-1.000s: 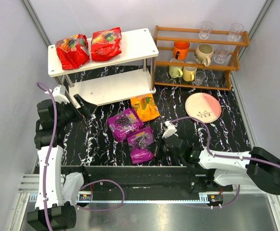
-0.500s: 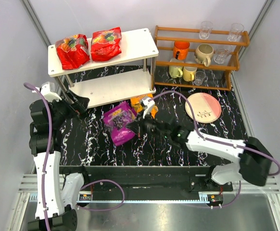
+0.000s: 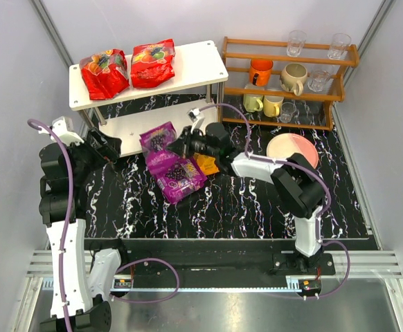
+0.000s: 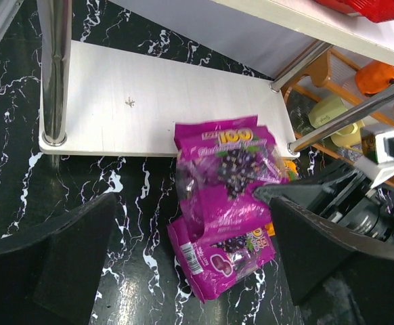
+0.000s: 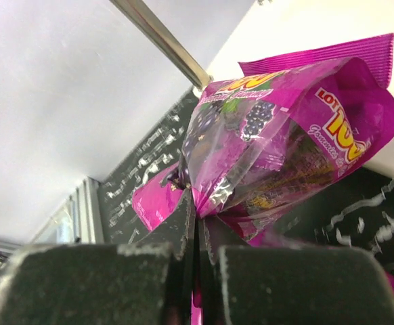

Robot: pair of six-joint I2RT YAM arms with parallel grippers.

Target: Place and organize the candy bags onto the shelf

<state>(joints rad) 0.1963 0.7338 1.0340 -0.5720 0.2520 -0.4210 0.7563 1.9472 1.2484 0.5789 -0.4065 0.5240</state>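
Note:
Two red candy bags point(image 3: 104, 72) point(image 3: 151, 62) lie on the top board of the white shelf point(image 3: 198, 59). My right gripper point(image 3: 181, 146) point(image 5: 197, 222) is shut on the edge of a purple candy bag point(image 3: 158, 137) point(image 5: 285, 135) point(image 4: 227, 159), holding it up at the front edge of the shelf's lower board point(image 4: 149, 101). A second purple bag point(image 3: 179, 178) point(image 4: 224, 254) lies flat on the black marble table just below it. The orange-yellow bag point(image 3: 206, 164) peeks out under the right arm. My left gripper point(image 3: 108, 145) point(image 4: 190, 264) is open and holds nothing, left of the purple bags.
A brown wooden rack point(image 3: 284, 76) with mugs and glasses stands at the back right. A pink plate point(image 3: 293, 153) lies in front of it. The shelf's silver leg point(image 4: 53, 68) stands close ahead of my left gripper.
The right arm has carried one purple bag from the table's middle up and left to the shelf's lower board. The left arm has drawn back a little to the left.

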